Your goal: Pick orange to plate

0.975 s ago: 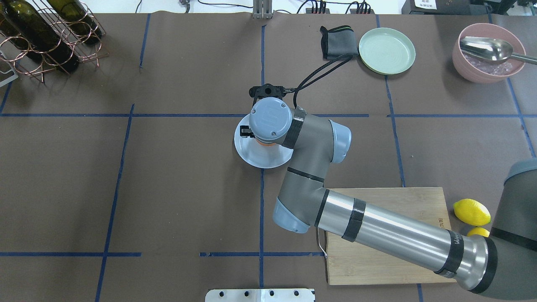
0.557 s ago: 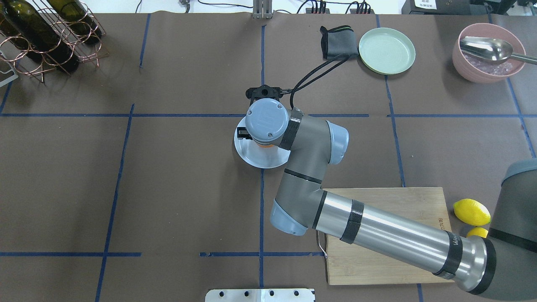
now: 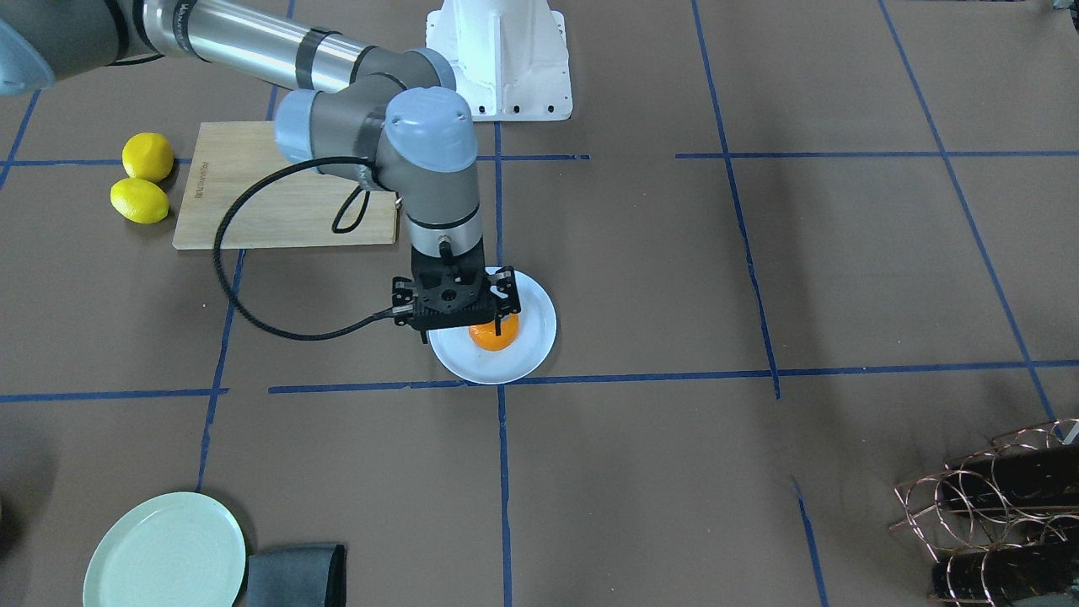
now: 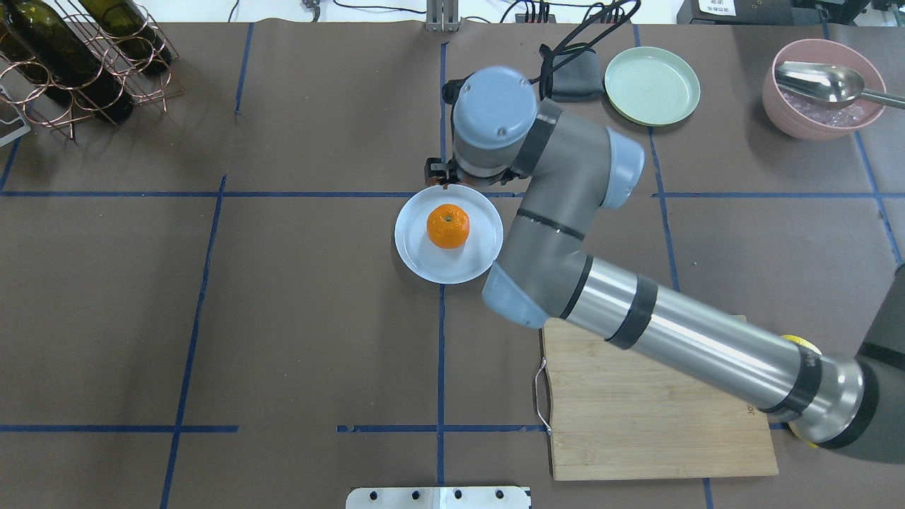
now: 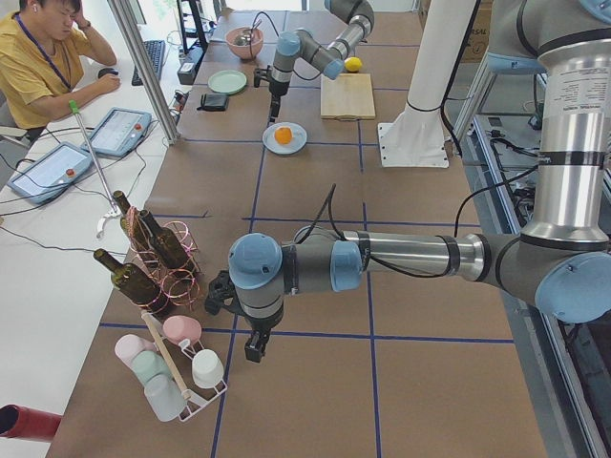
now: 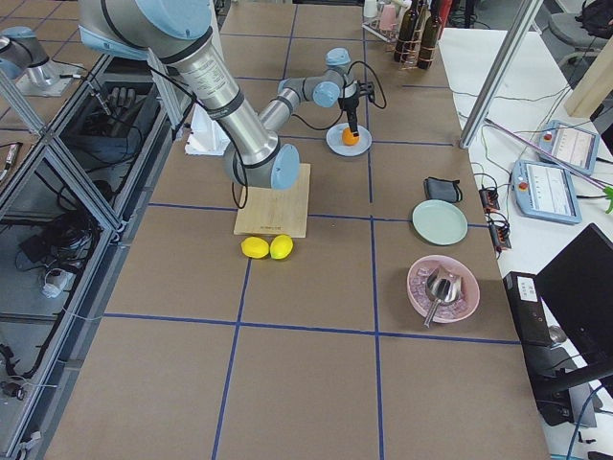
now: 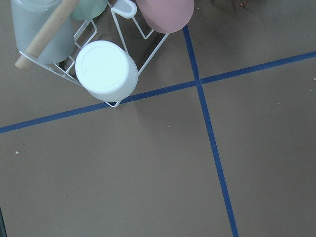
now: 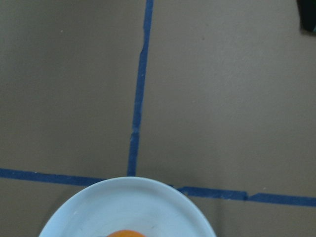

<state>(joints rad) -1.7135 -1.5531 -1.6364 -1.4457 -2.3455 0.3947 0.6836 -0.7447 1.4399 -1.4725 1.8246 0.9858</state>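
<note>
Hovering at plate's (image 4: 417, 258) 12 o'clock: right gripper (image 3: 463, 327), spread, empty. Resting mid-plate: orange (image 4: 447, 226). Hanging above worktop (image 4: 318, 318): left gripper (image 5: 253, 351), cannot tell whether spread.

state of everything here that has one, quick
orange, resting loose on the plate
plate, holds the orange
right pincer, hangs clear of the orange; open
left pincer, cannot tell open or shut
mint plate, empty
pink bowl, holds a metal spoon

the orange (image 4: 447, 225) is bright orange, the plate (image 4: 417, 259) pale bluish-white.
</note>
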